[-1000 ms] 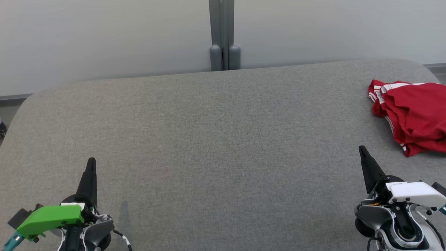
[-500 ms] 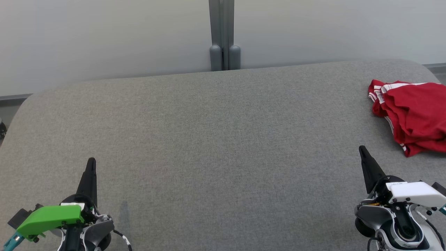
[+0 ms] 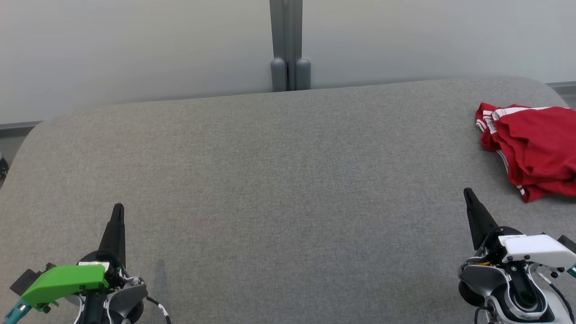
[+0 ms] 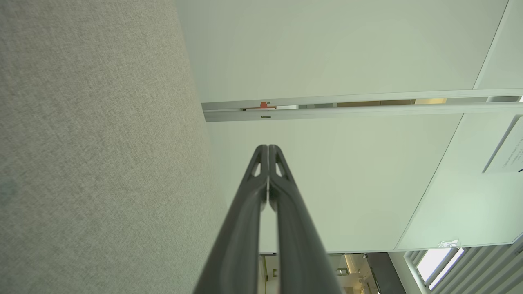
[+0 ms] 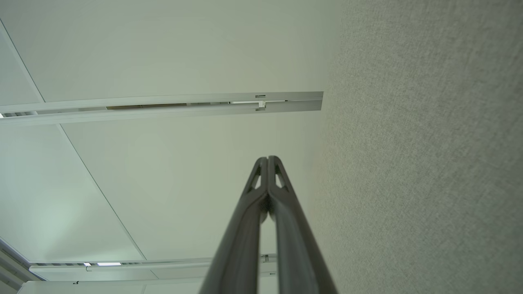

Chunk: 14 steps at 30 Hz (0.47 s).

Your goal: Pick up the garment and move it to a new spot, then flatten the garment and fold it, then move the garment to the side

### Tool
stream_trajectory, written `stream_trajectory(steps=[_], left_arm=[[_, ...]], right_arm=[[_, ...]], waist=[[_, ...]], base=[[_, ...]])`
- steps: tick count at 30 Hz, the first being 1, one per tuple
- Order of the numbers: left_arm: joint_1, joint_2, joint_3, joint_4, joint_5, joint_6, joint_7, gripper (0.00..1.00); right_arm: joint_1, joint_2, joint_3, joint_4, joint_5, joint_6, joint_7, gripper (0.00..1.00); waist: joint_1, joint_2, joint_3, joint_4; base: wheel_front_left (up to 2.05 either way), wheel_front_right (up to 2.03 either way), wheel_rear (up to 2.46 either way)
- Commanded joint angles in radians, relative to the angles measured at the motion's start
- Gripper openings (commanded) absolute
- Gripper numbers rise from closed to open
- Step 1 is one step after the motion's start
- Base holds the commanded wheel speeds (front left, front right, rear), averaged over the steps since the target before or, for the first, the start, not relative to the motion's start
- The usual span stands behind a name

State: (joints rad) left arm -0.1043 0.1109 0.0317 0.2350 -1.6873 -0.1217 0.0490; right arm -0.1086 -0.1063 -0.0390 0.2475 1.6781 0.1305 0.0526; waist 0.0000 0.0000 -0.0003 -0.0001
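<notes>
A red garment (image 3: 535, 146) with white stripes lies bunched at the far right of the grey table (image 3: 279, 180), partly cut off by the head view's right edge. My right gripper (image 3: 468, 193) rests at the lower right, shut and empty, a little in front and left of the garment. At the lower left my left gripper (image 3: 118, 208) is shut too, far from the garment. In the left wrist view the left gripper (image 4: 268, 148) has its fingertips pressed together, and the right gripper (image 5: 267, 159) looks the same in the right wrist view.
The grey fabric tabletop has rounded far corners. A pale partition wall (image 3: 135, 49) with a grey post (image 3: 290, 45) stands behind its far edge. The wrist views show the same wall (image 4: 347, 53) and tabletop (image 5: 429, 163) turned sideways.
</notes>
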Motion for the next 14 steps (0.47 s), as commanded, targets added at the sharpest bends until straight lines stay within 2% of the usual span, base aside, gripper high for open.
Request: stream_trajectory(steps=[1, 14], left_arm=[[-0.014, 0.001, 0.004, 0.002, 0.008, -0.001, 0.001, 0.00], [-0.014, -0.001, 0.007, 0.002, 0.010, 0.000, 0.003, 0.00]], right_arm=[[-0.012, 0.001, -0.002, 0.002, -0.001, 0.000, 0.005, 0.00], [-0.012, 0.001, -0.003, 0.002, -0.003, 0.000, 0.006, 0.00]], waist=[[0.0000, 0.0000, 0.000, 0.000], [0.0000, 0.0000, 0.000, 0.000]], base=[[0.00, 0.00, 0.00], [0.00, 0.00, 0.00]])
